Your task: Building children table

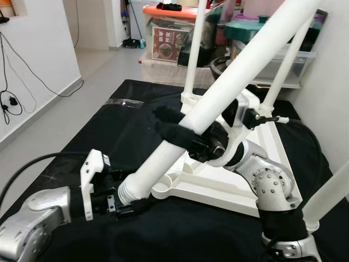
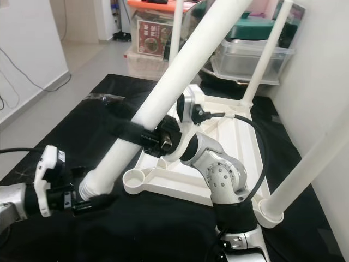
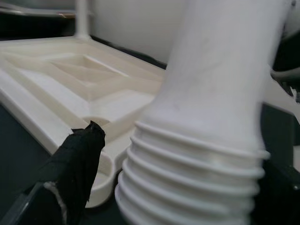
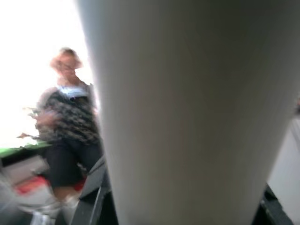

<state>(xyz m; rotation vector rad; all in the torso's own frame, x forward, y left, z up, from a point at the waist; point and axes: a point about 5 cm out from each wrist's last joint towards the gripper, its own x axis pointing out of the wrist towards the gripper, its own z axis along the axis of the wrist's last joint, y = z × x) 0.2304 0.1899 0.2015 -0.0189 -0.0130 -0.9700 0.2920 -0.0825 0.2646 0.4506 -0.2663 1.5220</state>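
A black mat (image 1: 82,142) covers the work table. Beyond its far edge stand clear plastic storage bins (image 1: 166,38), one with an orange lid (image 1: 163,12), another topped by a teal lid (image 2: 256,26). Left of the mat, black cables (image 1: 16,87) hang down a white wall.

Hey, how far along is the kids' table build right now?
Done: three legs stand in the upside-down tabletop on the black mat.
In hand: the fourth leg, tilted, held by the right arm, left tool open around its threaded end, right tool around the shaft.
Left: seat it in the empty near corner socket and screw it in.
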